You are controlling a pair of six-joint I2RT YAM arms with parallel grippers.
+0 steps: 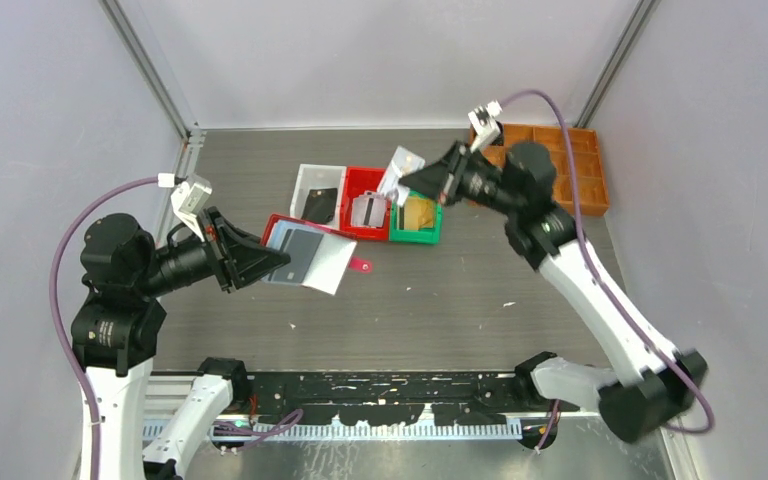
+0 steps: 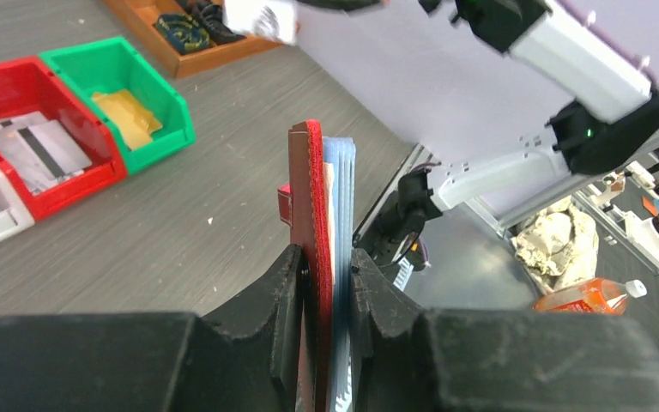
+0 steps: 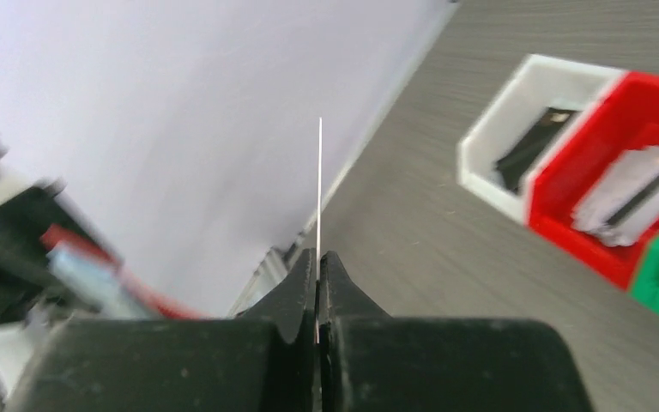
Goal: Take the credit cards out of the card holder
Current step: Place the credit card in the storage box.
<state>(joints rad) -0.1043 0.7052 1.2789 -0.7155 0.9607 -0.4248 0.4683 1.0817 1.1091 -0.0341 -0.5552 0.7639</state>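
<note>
Above the left part of the dark grey worktop (image 1: pixel 440 310), the left fingers (image 2: pixel 266 300) pinch a small red leather-like folding card holder (image 1: pixel 305 258) by its near edge. The holder is held clear of the surface and splayed open toward the middle. Its pale clear-sleeved inside faces up in the overhead view, with 1 dark grey plastic card (image 1: pixel 301 246) showing in a sleeve. The small red snap tab (image 1: pixel 360 266) sticks out at its right. From the left wrist the holder appears edge-on, with the red cover on the left and the pale blue sleeves on the right, both clamped between the 2 fingers.

Over the bins, the right fingers (image 3: pixel 296 292) are pressed together on a thin silvery-white plastic card (image 1: pixel 401 166). The right wrist view shows this card as a fine white line rising straight from between the tips. It hangs above the meeting of the red and green bins, well apart from the holder.

3 small open plastic bins sit side by side at the middle back of the worktop:
- a white bin (image 1: pixel 300 190) with a black card (image 1: pixel 322 205) inside
- a red bin (image 1: pixel 360 175) holding silvery-white cards (image 1: pixel 368 210) with a dark stripe
- a green bin (image 1: pixel 415 238) holding gold cards (image 1: pixel 419 212)

A brown wooden compartment tray (image 1: pixel 585 175) lies at the back right, behind the right arm.
</note>
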